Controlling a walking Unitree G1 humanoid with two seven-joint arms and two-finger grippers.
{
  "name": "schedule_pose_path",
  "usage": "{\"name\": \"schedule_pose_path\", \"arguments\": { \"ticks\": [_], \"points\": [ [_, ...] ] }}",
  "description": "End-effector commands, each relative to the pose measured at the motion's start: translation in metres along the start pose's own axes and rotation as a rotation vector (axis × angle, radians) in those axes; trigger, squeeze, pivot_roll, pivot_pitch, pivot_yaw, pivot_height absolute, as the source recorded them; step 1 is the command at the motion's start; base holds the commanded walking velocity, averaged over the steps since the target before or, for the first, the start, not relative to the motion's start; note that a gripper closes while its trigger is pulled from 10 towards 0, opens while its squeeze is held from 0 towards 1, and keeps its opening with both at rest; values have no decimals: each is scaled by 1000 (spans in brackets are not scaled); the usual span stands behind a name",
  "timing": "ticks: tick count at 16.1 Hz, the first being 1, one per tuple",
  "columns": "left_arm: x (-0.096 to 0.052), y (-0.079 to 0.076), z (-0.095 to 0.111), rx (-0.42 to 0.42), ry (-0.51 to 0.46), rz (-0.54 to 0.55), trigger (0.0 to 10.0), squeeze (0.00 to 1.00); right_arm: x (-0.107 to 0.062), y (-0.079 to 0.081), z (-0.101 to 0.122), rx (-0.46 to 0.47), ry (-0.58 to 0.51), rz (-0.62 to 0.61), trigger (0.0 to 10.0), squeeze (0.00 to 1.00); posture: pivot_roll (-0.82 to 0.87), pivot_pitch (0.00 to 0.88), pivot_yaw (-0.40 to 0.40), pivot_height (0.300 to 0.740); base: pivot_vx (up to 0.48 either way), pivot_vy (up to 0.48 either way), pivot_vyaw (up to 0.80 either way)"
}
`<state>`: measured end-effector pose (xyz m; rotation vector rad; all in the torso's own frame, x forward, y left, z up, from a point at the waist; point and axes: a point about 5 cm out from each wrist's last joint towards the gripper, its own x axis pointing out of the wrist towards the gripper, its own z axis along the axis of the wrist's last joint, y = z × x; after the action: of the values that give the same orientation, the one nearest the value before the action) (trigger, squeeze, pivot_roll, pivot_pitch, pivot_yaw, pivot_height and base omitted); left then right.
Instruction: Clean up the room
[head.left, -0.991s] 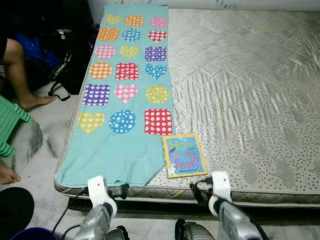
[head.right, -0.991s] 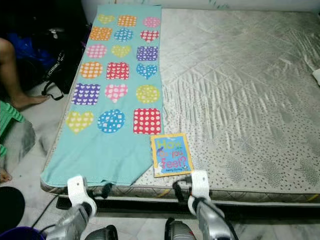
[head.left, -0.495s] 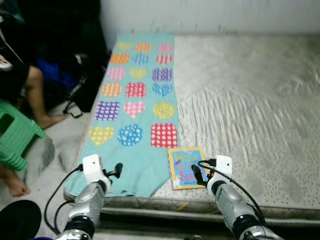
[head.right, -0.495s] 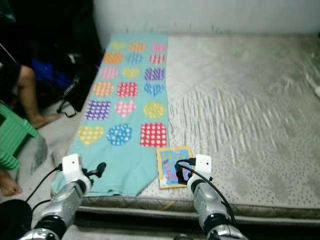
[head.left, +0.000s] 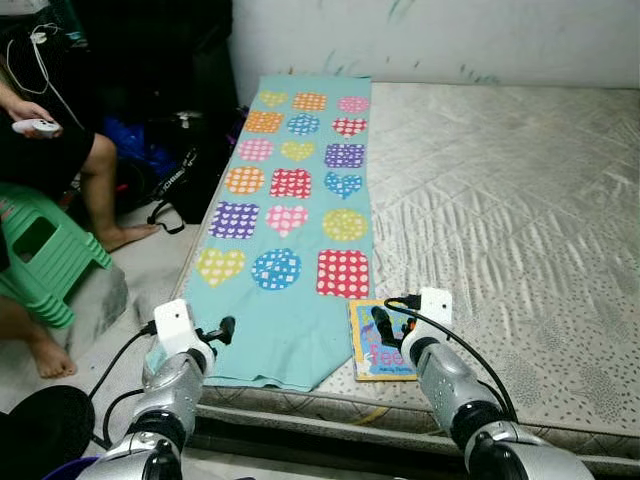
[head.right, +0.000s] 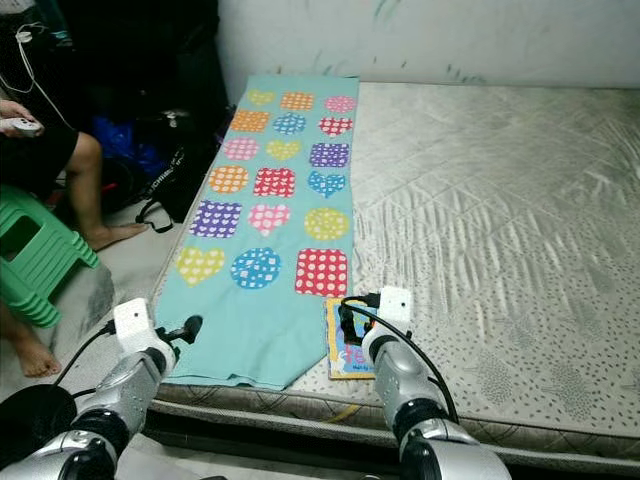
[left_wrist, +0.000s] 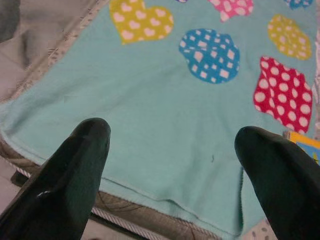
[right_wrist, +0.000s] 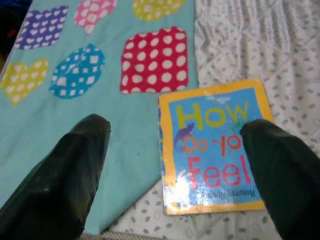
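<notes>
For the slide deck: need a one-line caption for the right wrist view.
Open right gripper poised above the "How Do You Feel" book lying on the mattress beside the teal patterned towel.

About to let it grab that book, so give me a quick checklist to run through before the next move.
1. Right gripper open: ok.
2. Right gripper over the yellow-bordered blue picture book: ok, book lies between the fingers in the right wrist view.
3. Book flat on the grey quilted mattress: ok.
4. Book free of the turquoise patterned towel: cannot tell; edges meet.
5. Left gripper clear of the book: ok, open over the towel's near end.
6. Seated person clear: ok.
</notes>
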<state>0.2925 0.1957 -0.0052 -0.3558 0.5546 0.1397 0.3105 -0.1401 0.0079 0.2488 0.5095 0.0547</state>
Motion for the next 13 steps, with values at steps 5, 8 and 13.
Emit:
{"name": "schedule_pose_path", "arguments": {
  "ticks": [5,8,13],
  "points": [
    [0,0,-2,-3,13,11,10000,0,-1,-4,-2,-18,9,-15,10000,0,-56,0,39,736,0,0,0],
    [-1,2,-7,8,17,8,10000,0,-4,-8,-12,-51,36,-16,10000,0,-62,0,36,736,0,0,0],
    [-12,11,-34,34,51,6,10000,0,-19,-24,-45,-163,119,-33,10000,0,-91,103,26,736,0,0,0]
  ]
}}
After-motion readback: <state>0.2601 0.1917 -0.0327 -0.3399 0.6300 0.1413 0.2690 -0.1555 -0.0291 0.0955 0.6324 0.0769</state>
